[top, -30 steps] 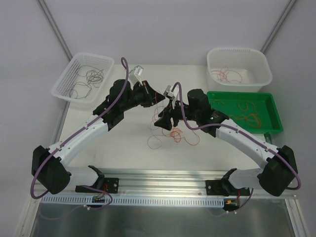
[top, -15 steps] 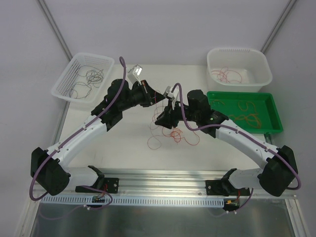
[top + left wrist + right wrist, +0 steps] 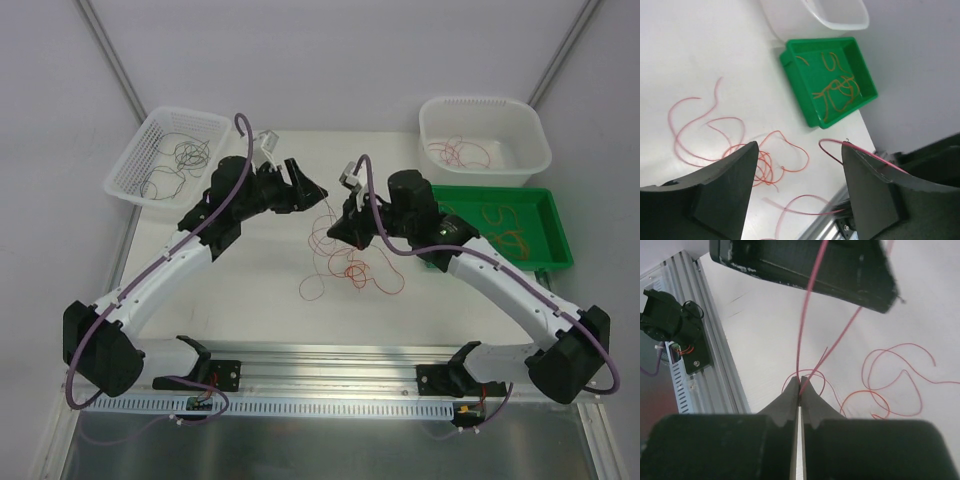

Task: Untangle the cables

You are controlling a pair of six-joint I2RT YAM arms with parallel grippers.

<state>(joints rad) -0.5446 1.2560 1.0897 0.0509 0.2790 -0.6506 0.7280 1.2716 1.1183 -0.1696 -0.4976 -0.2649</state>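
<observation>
White counter: cables limp, featherweight, snag-prone. Right claw clamped tight on one red strand; left claw half open, empty. Best hold: a free end.

Looking steeply down from above and behind both arm bases, standing well back and taking in the whole white table. Riding the left wrist, peering out between the left gripper's spread fingers toward the green tray beyond the fingertips. Riding the right wrist, staring very close along the right gripper's pinched tips. Sharing, across all three, the red cables lying on the tabletop near both grippers.
</observation>
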